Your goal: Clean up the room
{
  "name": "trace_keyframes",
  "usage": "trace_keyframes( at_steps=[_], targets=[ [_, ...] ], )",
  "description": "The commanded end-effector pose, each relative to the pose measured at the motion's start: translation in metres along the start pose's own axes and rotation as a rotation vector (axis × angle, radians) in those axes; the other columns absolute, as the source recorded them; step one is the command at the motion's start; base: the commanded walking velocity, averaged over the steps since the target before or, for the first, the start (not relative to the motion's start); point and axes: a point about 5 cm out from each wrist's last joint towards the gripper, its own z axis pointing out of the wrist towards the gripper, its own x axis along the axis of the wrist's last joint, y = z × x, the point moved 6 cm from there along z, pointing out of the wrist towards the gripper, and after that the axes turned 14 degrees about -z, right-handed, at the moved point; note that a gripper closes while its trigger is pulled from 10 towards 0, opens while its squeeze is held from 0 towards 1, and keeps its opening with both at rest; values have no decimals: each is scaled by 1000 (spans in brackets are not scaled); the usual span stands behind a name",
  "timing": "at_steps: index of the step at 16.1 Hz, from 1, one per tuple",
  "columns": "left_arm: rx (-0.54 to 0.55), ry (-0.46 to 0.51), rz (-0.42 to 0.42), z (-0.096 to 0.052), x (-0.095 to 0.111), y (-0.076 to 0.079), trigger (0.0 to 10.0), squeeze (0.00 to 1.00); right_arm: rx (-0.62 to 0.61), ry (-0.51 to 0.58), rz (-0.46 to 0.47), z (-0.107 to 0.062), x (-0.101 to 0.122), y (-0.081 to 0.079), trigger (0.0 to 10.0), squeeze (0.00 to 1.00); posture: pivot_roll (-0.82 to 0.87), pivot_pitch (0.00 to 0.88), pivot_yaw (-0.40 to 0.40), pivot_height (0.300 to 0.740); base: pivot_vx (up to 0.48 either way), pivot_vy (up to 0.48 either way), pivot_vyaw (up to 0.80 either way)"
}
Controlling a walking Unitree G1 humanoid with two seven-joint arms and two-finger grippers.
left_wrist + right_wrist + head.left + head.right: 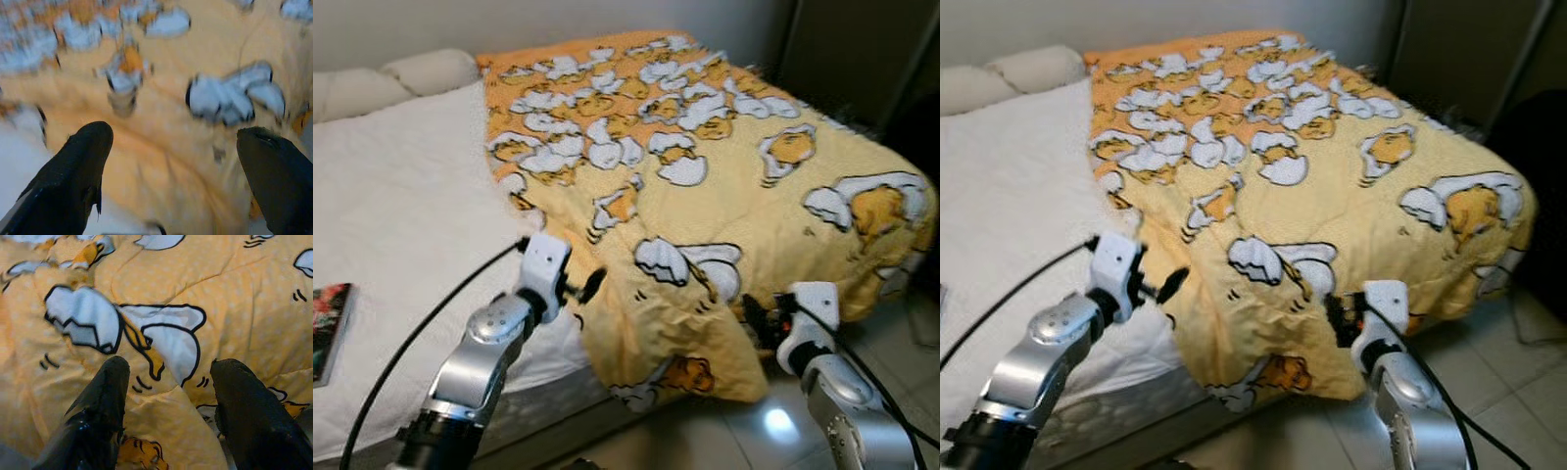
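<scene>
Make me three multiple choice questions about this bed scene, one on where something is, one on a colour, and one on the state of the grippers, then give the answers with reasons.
1. Where does the book lie?
A. On the white bed cover, to the robot's left
B. On top of the yellow blanket
C. On the floor tiles

2. What is the main colour of the blanket?
A. Blue with stripes
B. Yellow-orange with white and yellow cartoon figures
C. Plain green

3. How do the left gripper and right gripper stand?
A. Both shut on the blanket
B. Left shut, right open
C. Both open, fingers apart over the blanket

Answers: 1 A, the book sits at the left edge of the white bed cover. 2 B, the printed yellow fabric spreads over the bed's right side. 3 C, each wrist view shows two black fingers spread with blanket between them, nothing clamped.
</scene>
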Motion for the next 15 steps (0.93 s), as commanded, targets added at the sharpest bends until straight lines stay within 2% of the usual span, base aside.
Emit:
trace_keyframes(
  at_steps=[1, 3, 4, 5, 6, 8, 10, 11, 12, 13, 14, 15],
  targets=[
    [14, 29, -8, 1, 12, -4, 10000, 0, 13, 39, -43, 2, 13, 0, 10000, 0, -47, 0, 91, 740, 0, 0, 0],
    [8, 25, -14, 3, 12, -3, 10000, 0, 26, 43, -32, -1, 14, 1, 10000, 0, -50, 0, 89, 740, 0, 0, 0],
    [-1, -32, -28, 9, 1, -4, 10000, 0, 48, 48, -23, -3, 14, 0, 10000, 0, -50, 0, 85, 740, 0, 0, 0],
    [5, -76, -95, 18, -10, -9, 10000, 86, 74, 57, -35, -4, 16, -2, 10000, 0, -51, 0, 84, 740, 0, 0, 0],
    [30, -94, -143, 27, -15, -14, 10000, 1000, 102, 64, -47, -5, 18, -6, 10000, 0, -58, 0, 87, 740, 0, 0, 0],
    [61, -142, -205, 40, -23, -20, 10000, 1000, 175, 68, -94, -6, 23, -18, 10000, 0, -71, 0, 97, 740, 0, 0, 0],
    [149, -177, -210, 46, -30, -35, 10000, 1000, 266, 79, -142, -10, 30, -31, 10000, 0, -94, 0, 113, 740, 0, 0, 0],
    [160, -187, -233, 46, -33, -37, 10000, 1000, 309, 78, -150, -13, 31, -36, 10000, 0, -98, 0, 116, 740, 0, 0, 0],
    [159, -207, -251, 47, -38, -38, 10000, 843, 403, 80, -165, -23, 33, -46, 10000, 0, -111, 0, 124, 740, 0, 0, 0],
    [153, -222, -257, 47, -42, -37, 10000, 275, 474, 78, -180, -32, 34, -54, 10000, 0, -122, 5, 130, 740, 0, 0, 0],
    [150, -251, -248, 47, -50, -36, 10000, 0, 583, 71, -205, -46, 34, -64, 10000, 0, -132, 40, 136, 740, 0, 0, 0],
    [151, -274, -237, 47, -56, -36, 10000, 0, 647, 69, -224, -56, 38, -70, 10000, 0, -143, 84, 140, 740, 0, 0, 0]
  ],
)
